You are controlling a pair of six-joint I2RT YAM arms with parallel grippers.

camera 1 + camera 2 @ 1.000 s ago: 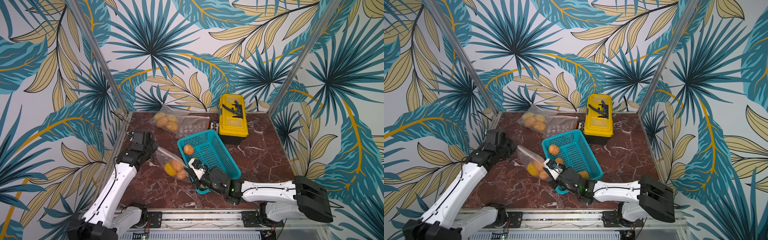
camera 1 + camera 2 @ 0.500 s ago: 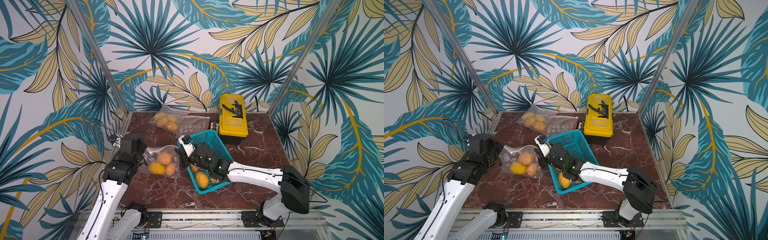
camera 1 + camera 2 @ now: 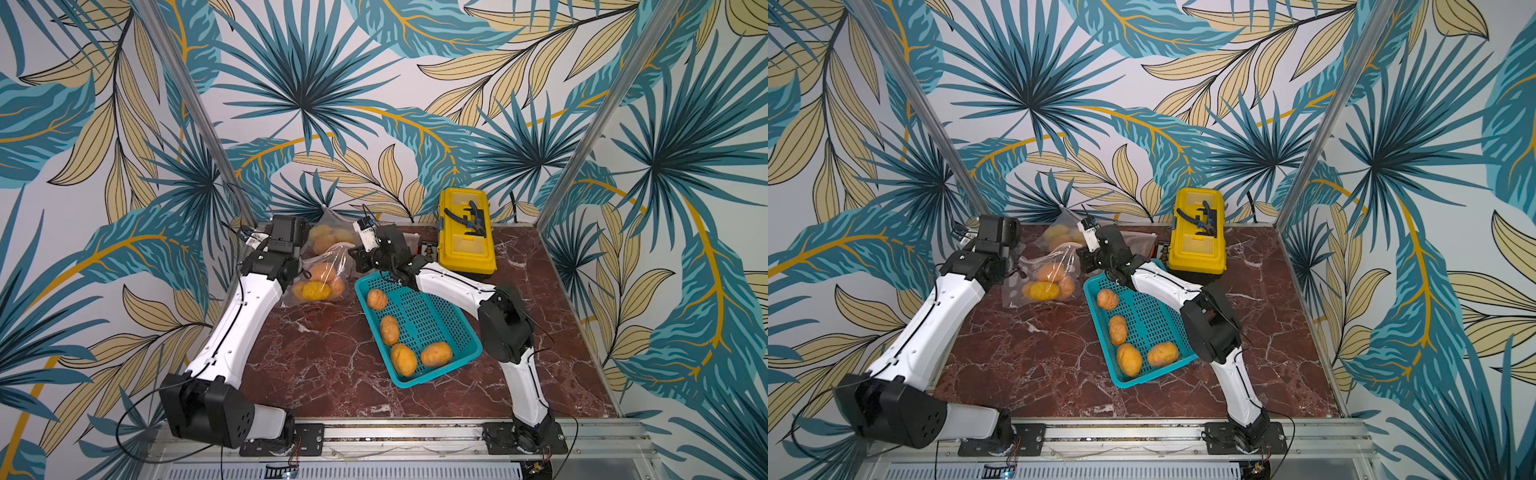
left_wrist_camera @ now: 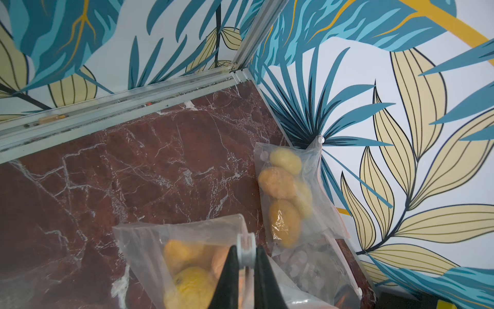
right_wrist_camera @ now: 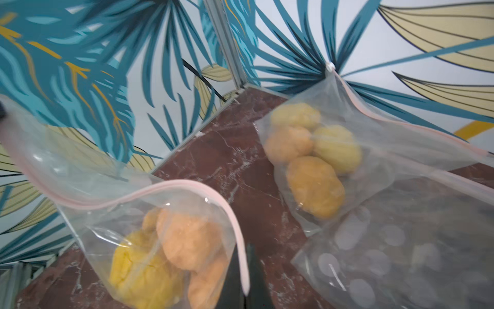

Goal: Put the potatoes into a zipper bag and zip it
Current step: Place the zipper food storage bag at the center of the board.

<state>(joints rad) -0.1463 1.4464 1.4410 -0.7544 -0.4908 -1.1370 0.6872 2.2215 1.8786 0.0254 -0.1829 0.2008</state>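
The left gripper [image 4: 246,257] pinches the white slider [image 4: 246,246] of the bag [image 3: 332,259], and the right gripper [image 5: 244,281] is clamped on its pink zip edge. Both arms stretch forward and face each other across it. Some potatoes [image 3: 314,290] sit inside the bag and four lie in the basket [image 3: 432,320].

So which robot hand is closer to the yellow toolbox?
Right. The right gripper pinches the bag by the basket's far corner, with the yellow toolbox just beyond. The left gripper holds the bag's other end, farther from the toolbox.

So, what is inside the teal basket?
Four potatoes lie loose in the teal basket. The right arm crosses its far corner, so that part is hidden.
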